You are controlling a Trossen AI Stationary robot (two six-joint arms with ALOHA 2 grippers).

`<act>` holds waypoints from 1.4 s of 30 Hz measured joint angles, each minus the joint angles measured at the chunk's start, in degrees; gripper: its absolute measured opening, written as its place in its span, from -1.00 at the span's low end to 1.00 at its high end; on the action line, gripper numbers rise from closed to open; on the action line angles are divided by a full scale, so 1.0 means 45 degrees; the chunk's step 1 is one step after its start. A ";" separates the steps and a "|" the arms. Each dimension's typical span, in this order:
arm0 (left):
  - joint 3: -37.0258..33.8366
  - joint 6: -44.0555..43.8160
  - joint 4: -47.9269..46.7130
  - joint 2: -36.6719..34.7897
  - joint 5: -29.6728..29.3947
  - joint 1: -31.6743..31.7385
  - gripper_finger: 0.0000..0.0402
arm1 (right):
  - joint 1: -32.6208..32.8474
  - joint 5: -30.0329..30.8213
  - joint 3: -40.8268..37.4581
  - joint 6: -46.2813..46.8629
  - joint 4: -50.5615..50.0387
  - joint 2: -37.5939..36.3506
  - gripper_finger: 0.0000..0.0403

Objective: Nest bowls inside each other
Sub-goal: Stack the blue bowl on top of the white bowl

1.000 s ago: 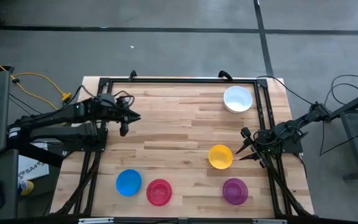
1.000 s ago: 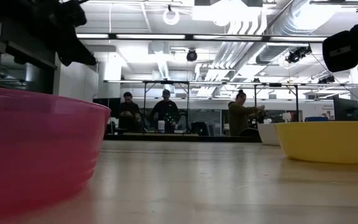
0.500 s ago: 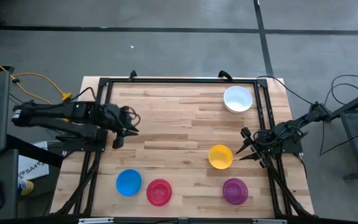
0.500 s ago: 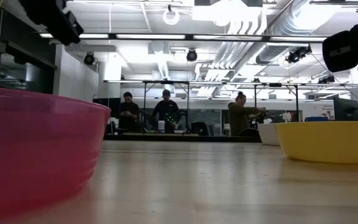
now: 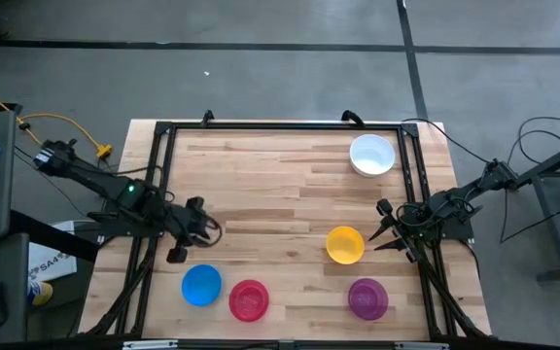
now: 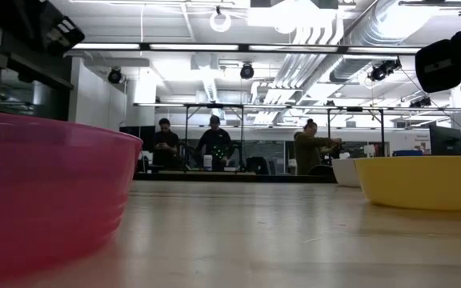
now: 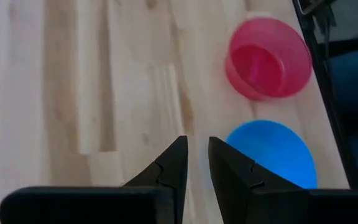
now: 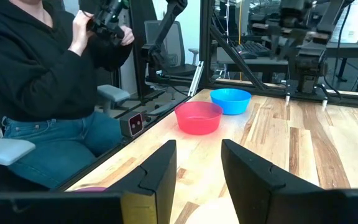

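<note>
Five bowls rest apart on their bases on the wooden table (image 5: 280,194): white (image 5: 371,155) far right, yellow (image 5: 345,244) right of middle, and blue (image 5: 201,285), pinkish red (image 5: 249,300) and purple (image 5: 367,298) along the near edge. My left gripper (image 5: 176,253) hangs above the table just beyond the blue bowl (image 7: 272,152), slanting down, its fingers (image 7: 197,142) a narrow gap apart with nothing between them. My right gripper (image 5: 381,226) waits open at the right edge beside the yellow bowl, holding nothing (image 8: 197,146).
A black metal frame (image 5: 280,124) runs round the tabletop. The middle of the table is bare wood. A seated person (image 8: 48,74) shows beyond the table's edge in the right wrist view, and people stand far back in the room (image 6: 214,144).
My left gripper has swung from the far left part of the table toward the near edge, ending close to the blue bowl, and has tipped more steeply downward. The bowls and my right arm have kept still.
</note>
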 joint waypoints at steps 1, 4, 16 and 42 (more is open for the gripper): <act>0.0000 -0.0178 0.0012 0.0123 0.0000 -0.0201 -0.68 | -0.0002 0.0000 -0.0002 0.0000 0.0000 -0.0002 -0.40; 0.0000 -0.0543 0.0058 0.0497 -0.0005 -0.0731 -0.68 | 0.0000 0.0000 0.0000 0.0000 0.0002 -0.0002 -0.40; -0.0005 -0.1048 -0.0223 0.2083 0.0615 -0.1576 -0.68 | 0.0000 0.0000 -0.0002 0.0000 0.0000 -0.0002 -0.40; -0.0010 -0.0561 0.0899 0.4306 0.2077 -0.1586 -0.67 | -0.0002 0.0000 0.0000 0.0000 0.0000 0.0000 -0.40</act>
